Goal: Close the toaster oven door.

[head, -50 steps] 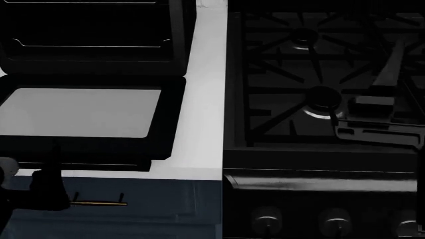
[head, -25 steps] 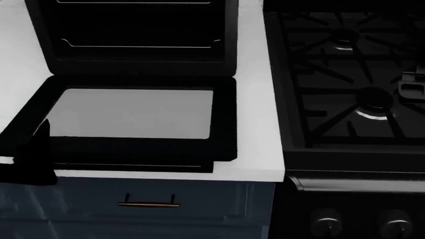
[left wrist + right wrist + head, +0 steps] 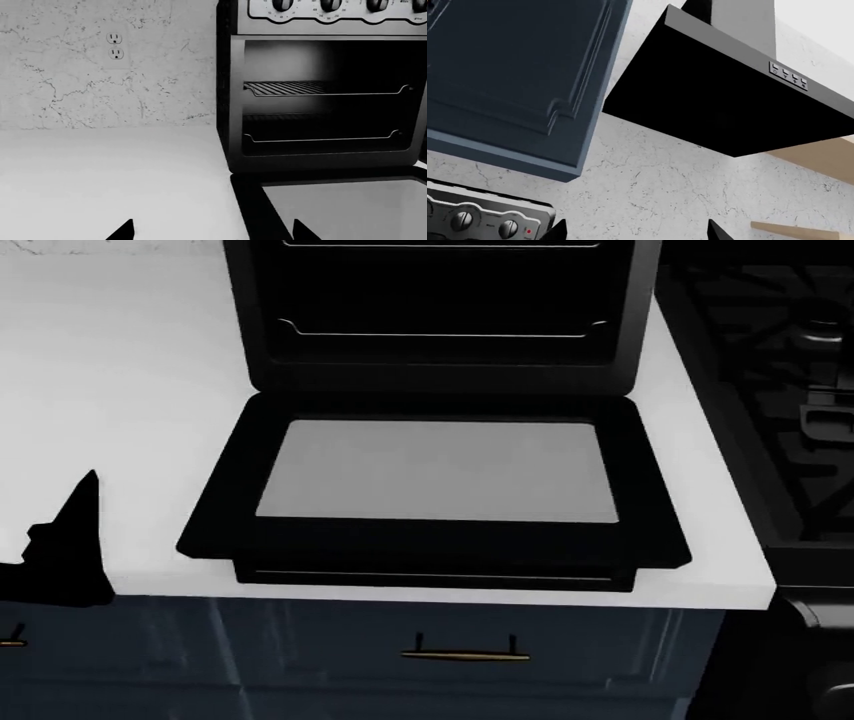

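The toaster oven (image 3: 441, 310) stands on the white counter with its cavity open. The toaster oven door (image 3: 434, 475) lies flat in front of it, glass pane up, with the bar handle (image 3: 434, 577) at the counter's front edge. My left gripper (image 3: 74, 530) is a dark shape at the far left, apart from the door. In the left wrist view the left gripper (image 3: 213, 232) is open and empty, facing the oven (image 3: 327, 100) and the door's near corner (image 3: 347, 205). My right gripper (image 3: 637, 231) is open and empty, pointing up at the wall, and is partly in the head view, at its right edge.
The black gas range (image 3: 787, 390) borders the counter (image 3: 120, 390) on the right. Blue drawer fronts with a brass handle (image 3: 465, 654) lie below the counter edge. A wall outlet (image 3: 115, 45) is on the marble backsplash. A blue cabinet (image 3: 514, 75) and range hood (image 3: 720, 100) hang overhead.
The head view has swung left, so the oven and door now sit mid-frame and the range is at the right edge. The right arm has mostly left the head view.
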